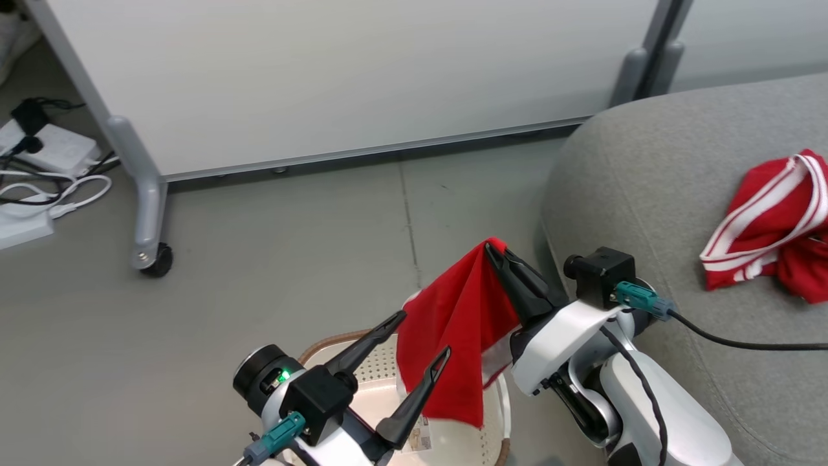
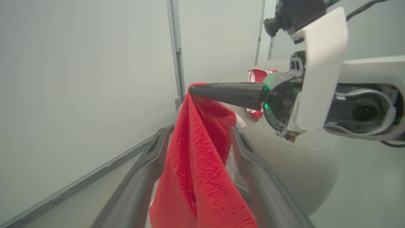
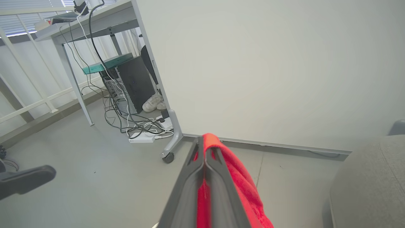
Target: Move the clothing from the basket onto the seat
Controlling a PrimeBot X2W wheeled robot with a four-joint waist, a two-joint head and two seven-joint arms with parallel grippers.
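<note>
A red garment (image 1: 453,323) hangs from my right gripper (image 1: 493,249), which is shut on its top fold above the cream basket (image 1: 378,372). The cloth's lower end dangles into the basket. My left gripper (image 1: 424,336) stands open, its two fingers either side of the hanging cloth (image 2: 196,164). In the left wrist view the right gripper (image 2: 193,89) pinches the cloth's peak, and my left gripper (image 2: 200,130) is spread around it. The right wrist view shows my shut right gripper (image 3: 202,141) with red fabric (image 3: 240,186) draped over it. A second red garment with white stripes (image 1: 770,226) lies on the grey seat (image 1: 653,175).
A white partition panel (image 1: 336,77) on wheeled feet stands behind, one caster (image 1: 157,260) on the floor at the left. Power strips and cables (image 1: 45,162) lie at the far left. A desk with a computer tower (image 3: 134,82) and shoes (image 3: 153,103) stands beyond the panel.
</note>
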